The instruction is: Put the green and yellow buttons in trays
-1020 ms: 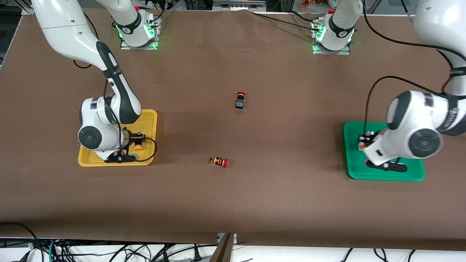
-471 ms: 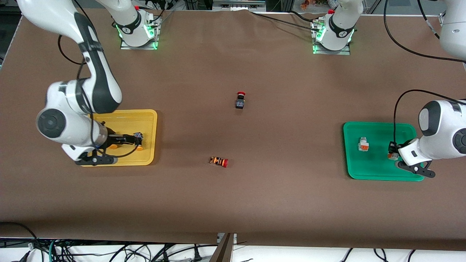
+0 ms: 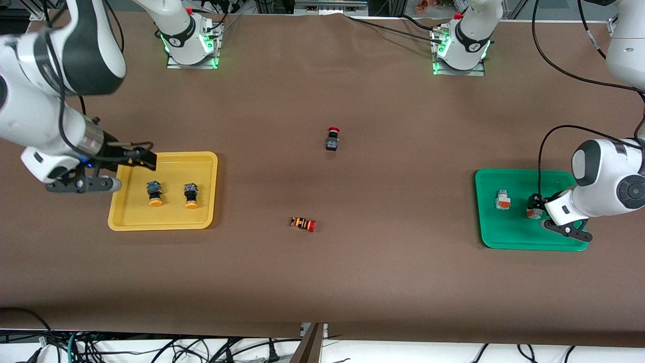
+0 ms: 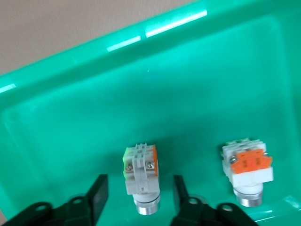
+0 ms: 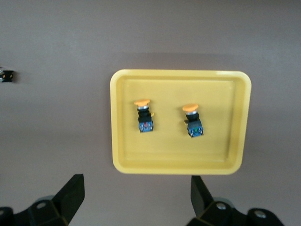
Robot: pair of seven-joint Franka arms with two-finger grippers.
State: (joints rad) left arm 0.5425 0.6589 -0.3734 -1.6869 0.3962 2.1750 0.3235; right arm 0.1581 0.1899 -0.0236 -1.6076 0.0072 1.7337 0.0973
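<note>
- The brown table (image 3: 322, 272) fills almost the whole front view, with the two arm bases along its top edge.
- The right arm enters at the upper left of the front view; the right gripper (image 3: 136, 157) hangs in the air over the yellow tray's upper left edge, its fingers (image 5: 70, 193) spread wide apart and empty.
- The left arm comes in at the right edge of the front view; the left gripper (image 3: 534, 206) is low in the green tray, its fingers (image 4: 96, 195) parted on either side of a white button without touching it.
- The yellow tray (image 3: 206, 164) lies at the middle left of the front view; the green tray (image 3: 509, 239) lies at the middle right.
- Two yellow-capped buttons (image 3: 153, 193) (image 3: 191, 195) lie side by side in the yellow tray, apart from each other, caps pointing toward the bottom of the frame.
- Two white buttons with orange marks sit in the green tray: one (image 3: 502, 200) in its left half, the other (image 4: 141, 174) between the left gripper's fingers.
- A black switch with a red cap (image 3: 332, 139) stands on bare table just above the frame's centre.
- An orange-striped switch with a red cap (image 3: 303, 223) lies on its side below centre.
</note>
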